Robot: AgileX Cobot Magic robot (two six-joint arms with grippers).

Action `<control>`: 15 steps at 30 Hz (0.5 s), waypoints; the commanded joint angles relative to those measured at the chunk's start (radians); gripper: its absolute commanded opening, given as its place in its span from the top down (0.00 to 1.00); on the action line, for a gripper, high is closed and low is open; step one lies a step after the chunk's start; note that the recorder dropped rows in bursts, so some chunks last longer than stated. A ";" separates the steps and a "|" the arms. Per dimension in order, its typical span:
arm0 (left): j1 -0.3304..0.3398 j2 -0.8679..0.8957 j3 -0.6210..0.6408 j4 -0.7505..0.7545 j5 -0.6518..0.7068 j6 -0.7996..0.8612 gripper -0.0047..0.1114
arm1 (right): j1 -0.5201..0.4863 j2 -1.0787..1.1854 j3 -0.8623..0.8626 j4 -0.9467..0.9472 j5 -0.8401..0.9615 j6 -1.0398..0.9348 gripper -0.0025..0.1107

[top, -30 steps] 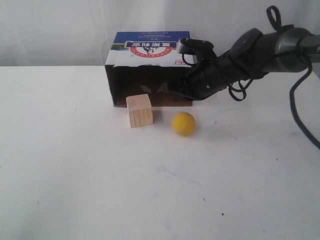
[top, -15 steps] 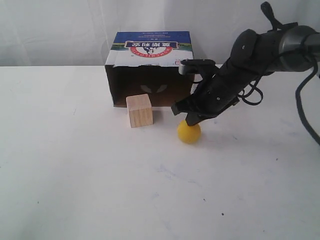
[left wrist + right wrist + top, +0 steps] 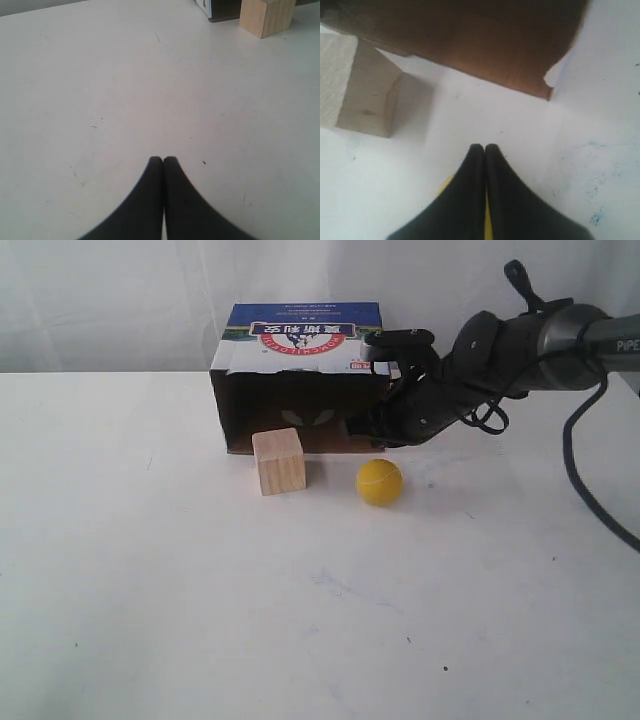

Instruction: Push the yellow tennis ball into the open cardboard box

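Observation:
The yellow tennis ball (image 3: pixel 379 482) rests on the white table, just in front of the right end of the open cardboard box (image 3: pixel 300 335). The box lies with its dark opening facing the ball. My right gripper (image 3: pixel 362 430) is shut and hovers low at the box's front right corner, just behind and above the ball, apart from it. In the right wrist view the shut right gripper (image 3: pixel 484 148) points at the box's brown edge (image 3: pixel 485 60), and slivers of the ball (image 3: pixel 445 185) show beneath the fingers. My left gripper (image 3: pixel 163 160) is shut and empty over bare table.
A pale wooden cube (image 3: pixel 278 461) stands in front of the box's opening, left of the ball; it also shows as the cube (image 3: pixel 365 90) and cube (image 3: pixel 265 15). The white table (image 3: pixel 200 590) stretches wide towards the front. A black cable (image 3: pixel 590 480) trails at the right.
The right gripper came down onto the ball, which shifted toward the front and a little right. The gripper has now drawn back to the box corner, and the ball has rolled back toward the box.

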 commanded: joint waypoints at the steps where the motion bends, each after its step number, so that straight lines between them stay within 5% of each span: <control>1: -0.008 -0.004 0.003 -0.007 -0.001 0.000 0.96 | -0.001 -0.026 -0.007 -0.018 0.096 -0.014 0.98; 6: -0.008 -0.004 0.003 -0.007 -0.001 0.000 0.96 | -0.001 -0.026 -0.007 -0.159 0.254 0.088 0.98; 15: -0.008 -0.004 0.003 -0.007 -0.001 0.000 0.96 | -0.001 -0.001 -0.005 -0.167 0.091 0.129 0.98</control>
